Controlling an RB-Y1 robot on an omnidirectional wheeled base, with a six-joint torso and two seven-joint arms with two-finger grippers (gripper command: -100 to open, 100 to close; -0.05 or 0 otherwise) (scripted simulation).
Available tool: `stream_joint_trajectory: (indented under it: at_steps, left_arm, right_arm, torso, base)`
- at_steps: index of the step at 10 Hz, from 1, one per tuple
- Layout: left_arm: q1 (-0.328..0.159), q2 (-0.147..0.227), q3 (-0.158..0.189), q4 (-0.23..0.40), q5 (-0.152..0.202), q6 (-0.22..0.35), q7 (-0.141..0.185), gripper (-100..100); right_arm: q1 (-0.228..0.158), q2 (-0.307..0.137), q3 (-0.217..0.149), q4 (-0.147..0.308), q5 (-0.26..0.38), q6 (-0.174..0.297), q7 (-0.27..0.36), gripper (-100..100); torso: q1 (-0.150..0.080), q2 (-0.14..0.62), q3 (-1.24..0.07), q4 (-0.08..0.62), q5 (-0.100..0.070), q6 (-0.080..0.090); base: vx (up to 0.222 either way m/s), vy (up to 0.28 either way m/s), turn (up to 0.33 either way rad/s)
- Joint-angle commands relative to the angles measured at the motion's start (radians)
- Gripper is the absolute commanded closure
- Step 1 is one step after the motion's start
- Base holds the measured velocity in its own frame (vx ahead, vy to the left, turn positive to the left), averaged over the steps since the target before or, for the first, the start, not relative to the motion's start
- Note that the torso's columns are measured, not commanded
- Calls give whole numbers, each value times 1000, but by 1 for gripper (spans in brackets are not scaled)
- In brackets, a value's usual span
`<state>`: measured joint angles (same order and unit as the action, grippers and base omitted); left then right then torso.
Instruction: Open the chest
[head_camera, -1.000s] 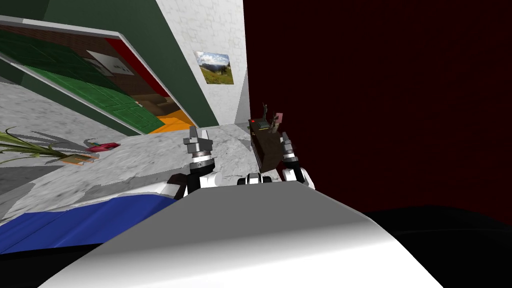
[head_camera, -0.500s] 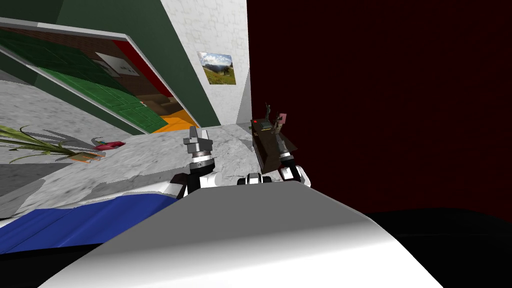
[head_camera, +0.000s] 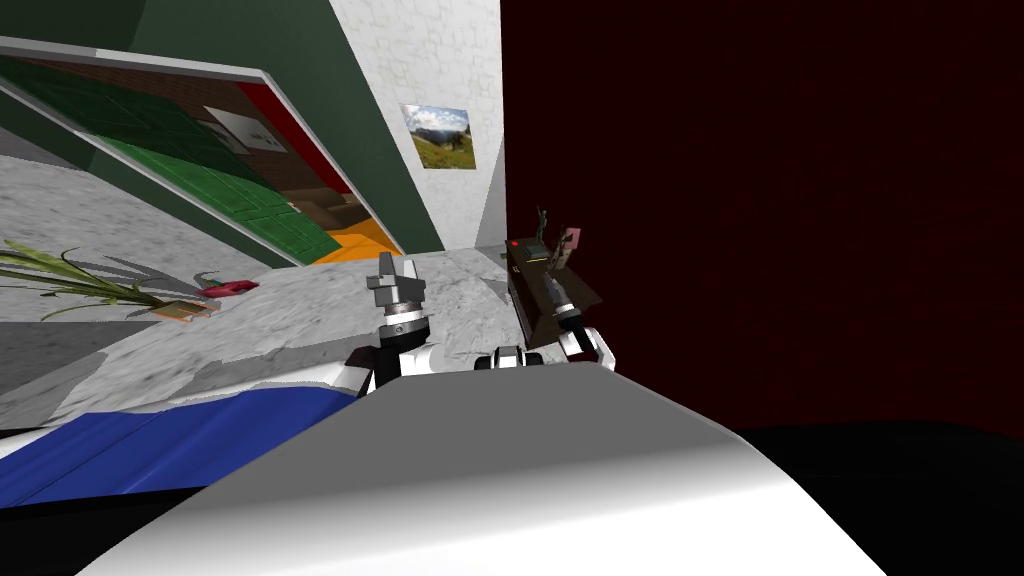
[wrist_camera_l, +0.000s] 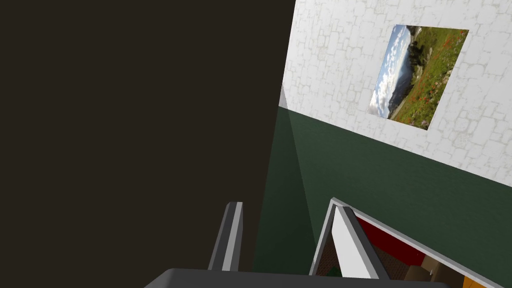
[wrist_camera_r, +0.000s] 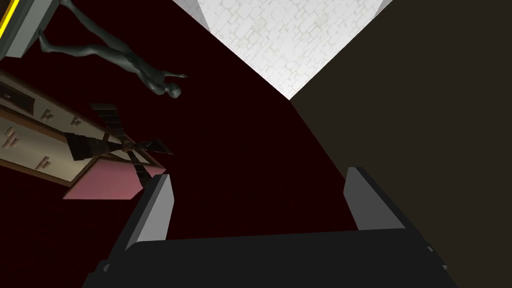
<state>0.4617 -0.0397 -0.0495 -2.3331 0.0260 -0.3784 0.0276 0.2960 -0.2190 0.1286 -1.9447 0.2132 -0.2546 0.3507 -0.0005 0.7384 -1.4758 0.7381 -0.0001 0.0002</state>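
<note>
Chest (head_camera: 533, 308): dark brown, on the floor (head_camera: 300, 310) against the dark red wall (head_camera: 760, 200), ahead on the right; lid (head_camera: 582, 290) seemingly down.
Right gripper (wrist_camera_r: 262, 205): over the chest's top, spread wide, holding nothing, aimed past the lid at the wall.
Left gripper (head_camera: 393, 272): raised over the floor, well apart from the chest, spread, empty.
Clutter: grey figurine (wrist_camera_r: 135, 62), dark windmill-like model (wrist_camera_r: 117, 145) and pink slab (wrist_camera_r: 107, 182) on the lid, the slab just beside one right finger.
Risk, knock: toppled figurine or model, from a sideways sweep while hunting for the lid edge.
Risk, spill: clutter sliding off once the lid tilts, perhaps wedging behind against the wall.
Risk, missed grip: no edge or handle between the fingers; closing now likely catches air or scrapes the wall.
Risk, short swing: wall close behind, likely to stop the lid early.
</note>
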Motion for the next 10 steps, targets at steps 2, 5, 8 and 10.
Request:
stream_joint_trajectory:
  at_steps: [2,5,8,10]
  left_arm:
    - [0,0,0,0,0,0,0,0]
    - [0,0,0,0,0,0,0,0]
    - [0,0,0,0,0,0,0,0]
    - [0,0,0,0,0,0,0,0]
  right_arm:
    - [-50,-22,30,66,52,52,100,-100]
    - [-76,-34,43,101,76,76,177,-100]
    - [-128,-59,71,176,126,126,263,-100]
    - [-156,-72,85,215,151,152,318,-100]
  torso:
    - [0,0,0,0,0,0]
    - [0,0,0,0,0,0]
    - [1,0,0,0,0,0]
    - [0,0,0,0,0,0]
  base:
    - [41,52,37]
    - [32,50,32]
    - [39,58,41]
    - [33,55,38]
